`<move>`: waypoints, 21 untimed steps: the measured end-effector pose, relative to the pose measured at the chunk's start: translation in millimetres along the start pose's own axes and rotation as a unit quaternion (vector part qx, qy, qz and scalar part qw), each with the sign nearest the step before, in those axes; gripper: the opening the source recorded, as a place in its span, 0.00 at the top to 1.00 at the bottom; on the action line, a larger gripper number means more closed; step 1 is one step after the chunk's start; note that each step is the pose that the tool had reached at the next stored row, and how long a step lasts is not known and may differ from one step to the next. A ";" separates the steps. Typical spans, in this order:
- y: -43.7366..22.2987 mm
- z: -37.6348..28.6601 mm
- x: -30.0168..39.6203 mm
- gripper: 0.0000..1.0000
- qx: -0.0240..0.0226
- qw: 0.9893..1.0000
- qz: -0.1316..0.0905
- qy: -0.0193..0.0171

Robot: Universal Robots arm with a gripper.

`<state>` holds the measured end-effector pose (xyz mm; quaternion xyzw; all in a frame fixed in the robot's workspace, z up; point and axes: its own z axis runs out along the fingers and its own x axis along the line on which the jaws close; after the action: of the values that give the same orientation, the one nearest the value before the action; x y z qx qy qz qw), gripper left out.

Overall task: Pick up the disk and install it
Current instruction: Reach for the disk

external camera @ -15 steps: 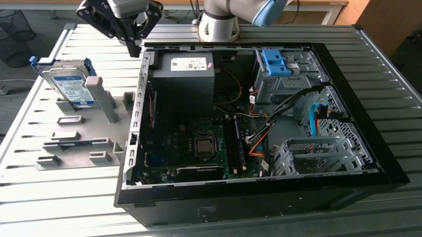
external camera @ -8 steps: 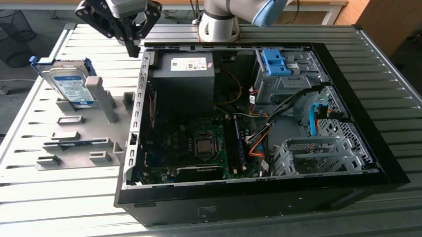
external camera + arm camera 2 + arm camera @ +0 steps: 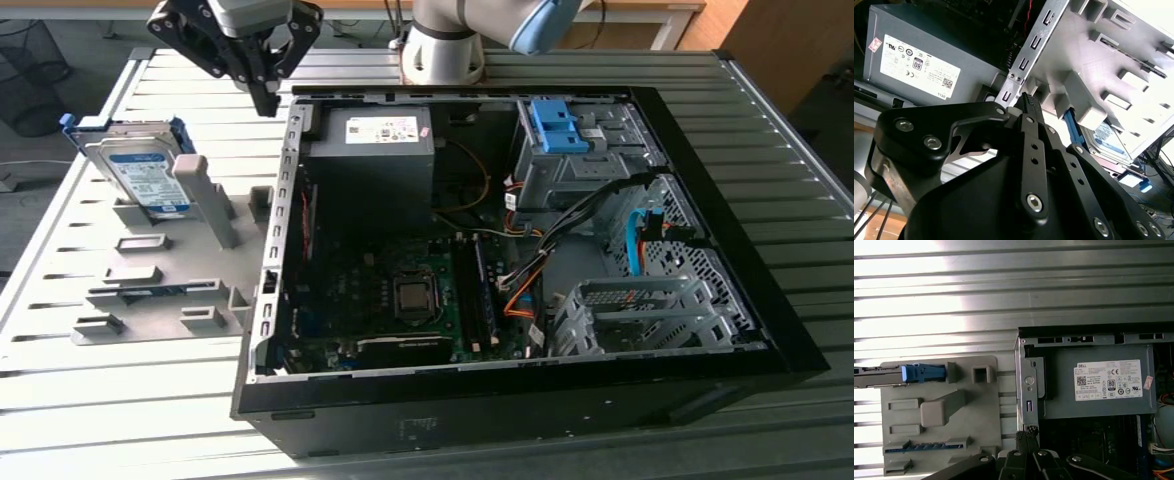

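Closed and empty, my tool (image 3: 1027, 100) hung over the computer case wall (image 3: 280, 200), apart from the disk (image 3: 140, 175); I feared descending there would strike metal.

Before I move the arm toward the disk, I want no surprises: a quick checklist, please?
1. The gripper is empty: ok, it holds nothing.
2. Jaws open for grasping: not ok, they stand shut.
3. The disk is free to take: ok, standing on edge in the gray fixture, uncovered.
4. The gripper is over the disk: not ok, it hangs by the computer case wall, to the exterior view's right of the disk.
5. The drive cage is empty: cannot tell, its walls hide part of it.
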<state>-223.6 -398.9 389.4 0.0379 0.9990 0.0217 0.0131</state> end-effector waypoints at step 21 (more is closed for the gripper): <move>-0.5 -0.1 6.7 0.89 0.000 1.000 0.000 0.000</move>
<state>-230.3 -398.9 389.3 0.0379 0.9990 0.0217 0.0131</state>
